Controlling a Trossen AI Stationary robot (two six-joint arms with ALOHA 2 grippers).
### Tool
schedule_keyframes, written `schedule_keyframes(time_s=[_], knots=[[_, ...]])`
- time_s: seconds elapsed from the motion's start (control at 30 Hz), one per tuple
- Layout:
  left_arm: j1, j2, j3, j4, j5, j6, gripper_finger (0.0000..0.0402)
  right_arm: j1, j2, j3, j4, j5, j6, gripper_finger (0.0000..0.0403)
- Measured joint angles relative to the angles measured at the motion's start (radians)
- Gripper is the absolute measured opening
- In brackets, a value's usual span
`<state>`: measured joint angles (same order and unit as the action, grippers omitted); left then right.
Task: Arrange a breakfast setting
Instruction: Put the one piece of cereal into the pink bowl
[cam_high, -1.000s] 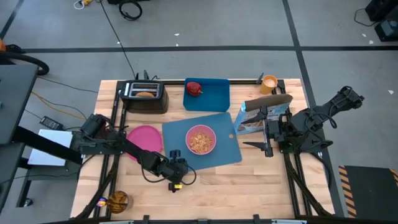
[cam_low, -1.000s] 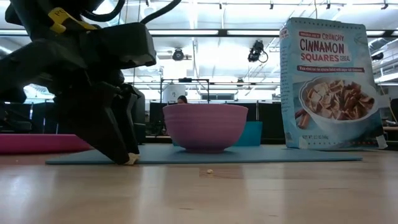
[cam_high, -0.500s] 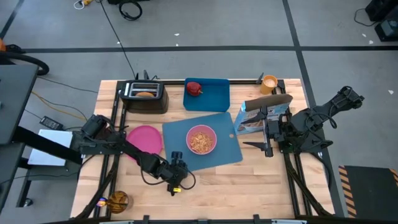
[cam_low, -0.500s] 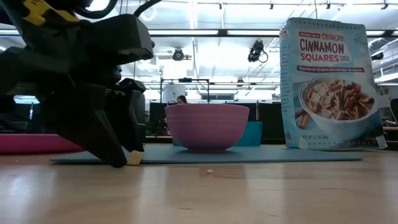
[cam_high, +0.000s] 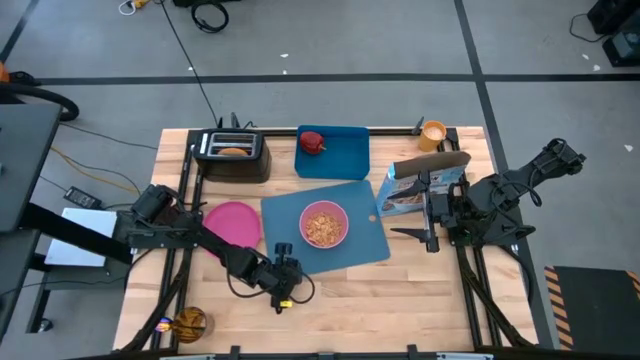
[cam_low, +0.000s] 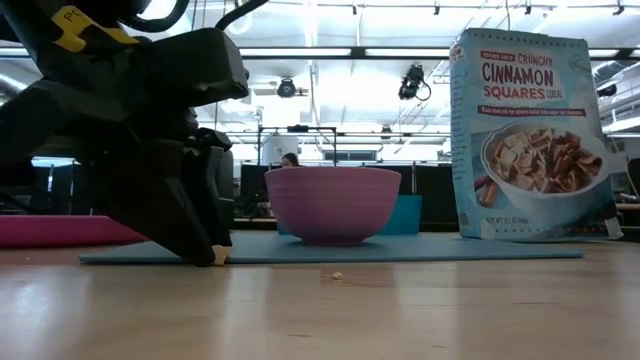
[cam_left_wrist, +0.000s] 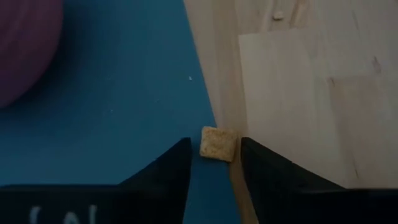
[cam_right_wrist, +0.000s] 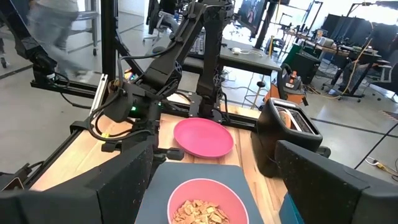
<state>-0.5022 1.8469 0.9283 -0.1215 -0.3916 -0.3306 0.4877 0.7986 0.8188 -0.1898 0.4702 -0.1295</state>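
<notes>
My left gripper (cam_left_wrist: 214, 148) points steeply down at the near edge of the blue mat (cam_high: 280, 215). It is open, its fingertips on either side of a loose cereal square (cam_left_wrist: 217, 144) lying on that edge. The pink bowl (cam_high: 323, 224) of cereal stands on the mat, and the pink plate (cam_high: 232, 222) lies on the table to the mat's left. A toast slice (cam_high: 232, 152) sticks out of the black toaster, the red apple (cam_high: 313, 142) lies on the small blue tray, and the orange cup (cam_high: 433, 133) stands at the far right. My right gripper (cam_high: 412, 233) waits open at the right, raised. My left gripper has the cereal square (cam_low: 218, 257) between its fingertips, coming from above at a slant. A strip of mat shows between one finger (cam_left_wrist: 180, 155) and the piece. The other finger (cam_left_wrist: 249, 152) stands right beside it, and I cannot tell whether it touches. The piece lies flat.
A cereal box (cam_high: 420, 185) stands right of the mat, close to my right arm. A small crumb (cam_low: 337, 275) lies on the bare wood nearer than the mat. The toaster (cam_high: 232, 158) and blue tray (cam_high: 345, 152) line the far edge.
My left gripper has stayed at the mat's near edge. Its fingertips came slightly closer together around the cereal square. The square has stayed on the mat's edge.
</notes>
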Motion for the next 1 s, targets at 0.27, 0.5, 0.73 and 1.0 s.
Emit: schedule_keyframes(time_s=[0.27,0.5,0.73,1.0], knots=[[0.001,0.000,-0.001,0.000,0.013,0.001,0.0132,0.000,0.000,0.000,0.000,0.000,-0.004,0.0348],[0.001,-0.002,0.014,-0.013,0.022,0.017,0.0132,0.000,0.000,0.000,0.000,0.001,-0.008,0.0348],[0.003,-0.001,0.045,-0.020,0.024,0.040,0.0132,-0.001,0.000,0.000,0.000,0.004,-0.012,0.0348],[0.000,-0.002,0.045,-0.018,0.053,0.028,0.0132,-0.001,0.000,0.000,0.000,0.005,-0.012,0.0348]])
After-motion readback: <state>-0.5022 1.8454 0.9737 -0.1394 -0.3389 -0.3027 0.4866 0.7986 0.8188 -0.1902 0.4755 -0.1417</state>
